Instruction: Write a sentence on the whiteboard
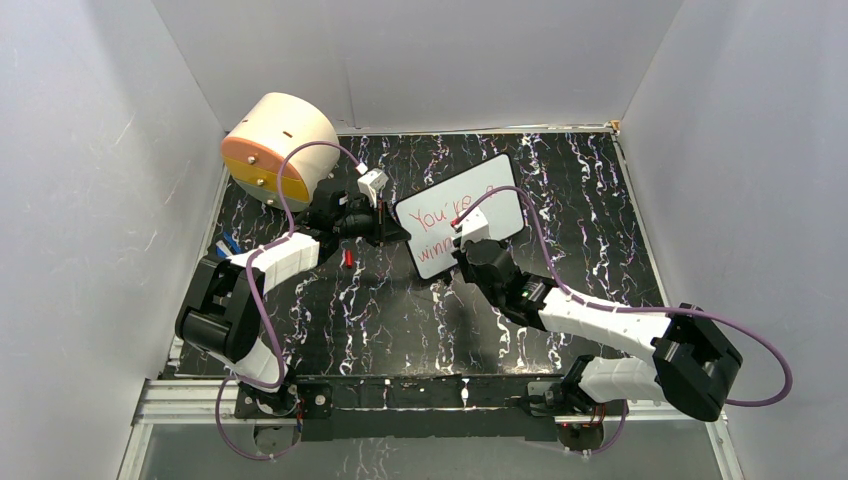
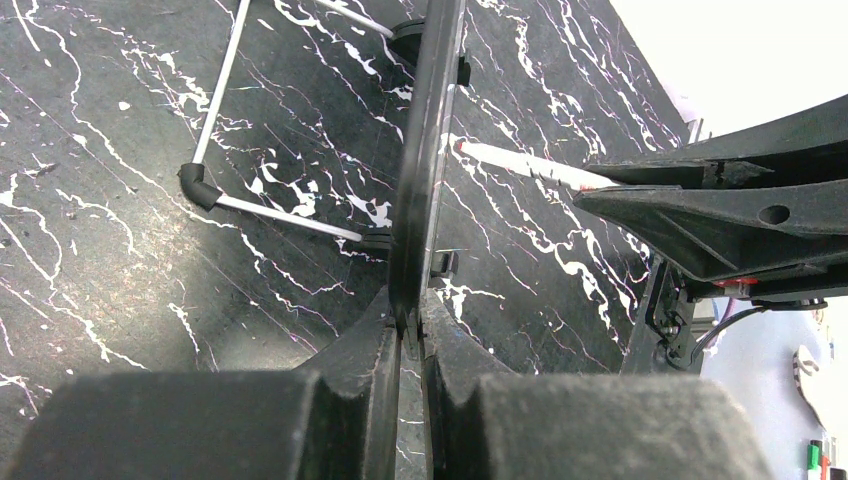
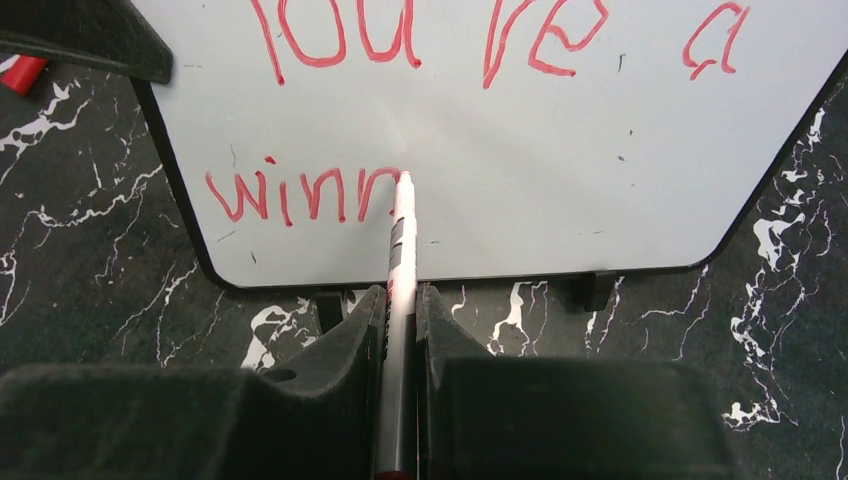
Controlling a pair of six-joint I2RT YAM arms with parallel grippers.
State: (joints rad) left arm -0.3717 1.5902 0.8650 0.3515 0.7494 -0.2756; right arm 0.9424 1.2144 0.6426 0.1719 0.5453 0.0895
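Now: marker (image 3: pixel 401 235) tip on a light, propped whiteboard (image 3: pixel 560 190), mid-word.
The right gripper (image 3: pixel 400 300) is clamped on the slim marker, whose tip touches the board after "winn" in the sentence (image 3: pixel 300 195); the left gripper (image 2: pixel 405 325) pinches the board's side edge. Tilted on a wire stand (image 2: pixel 280 215) mid-table, the board looks thin, stiff, light and slick, and likely to slide under hard pressure, so its rim is the place to hold.

The whiteboard (image 1: pixel 425 228) stands on the table (image 1: pixel 600 230), right of the drum (image 1: pixel 285 140).
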